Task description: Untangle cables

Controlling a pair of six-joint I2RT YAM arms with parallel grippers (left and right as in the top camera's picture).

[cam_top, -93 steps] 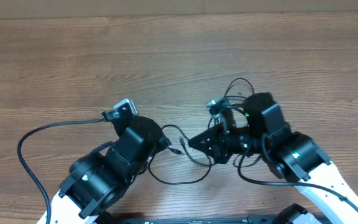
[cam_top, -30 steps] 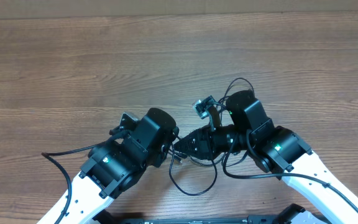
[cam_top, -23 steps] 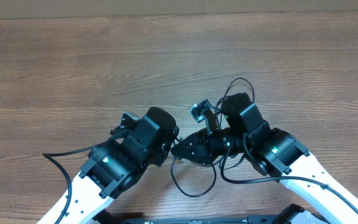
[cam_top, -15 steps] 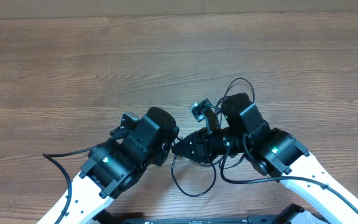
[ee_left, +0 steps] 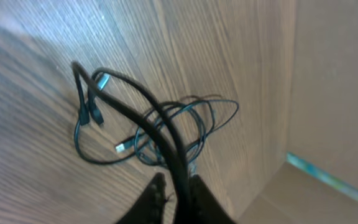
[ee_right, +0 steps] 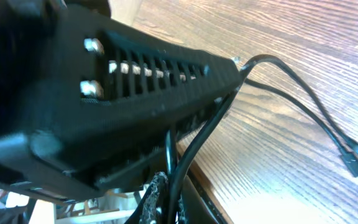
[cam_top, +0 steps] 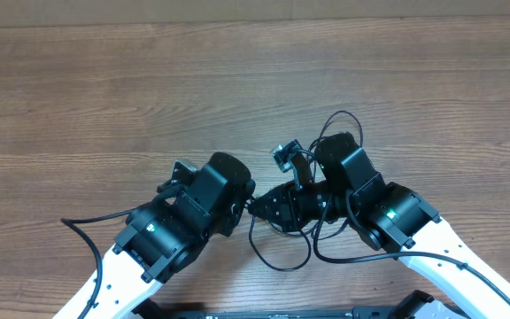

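Observation:
The cables are thin black cords. In the overhead view one loop point(cam_top: 283, 262) hangs in the air below the spot where both grippers meet. My left gripper point(cam_top: 243, 211) and right gripper point(cam_top: 258, 211) are tip to tip there. In the left wrist view the left gripper point(ee_left: 176, 194) is opening on a black cord point(ee_left: 160, 118) that rises to a bend with plug ends, above a tangle of thin loops point(ee_left: 185, 134). In the right wrist view the right gripper point(ee_right: 169, 200) is shut on cords that run up and right across the table point(ee_right: 284, 78).
The left arm's gripper body point(ee_right: 135, 81) fills the right wrist view, very close. The left arm's thick cable point(cam_top: 82, 226) trails on the table at lower left. A cord loop point(cam_top: 339, 122) lies on the table behind the right arm. A cardboard wall point(ee_left: 334, 93) stands beyond the table.
Both arms have closed in until the grippers meet at the centre. In the last second the right gripper barely moved, and the hanging loop shifted right and flattened.

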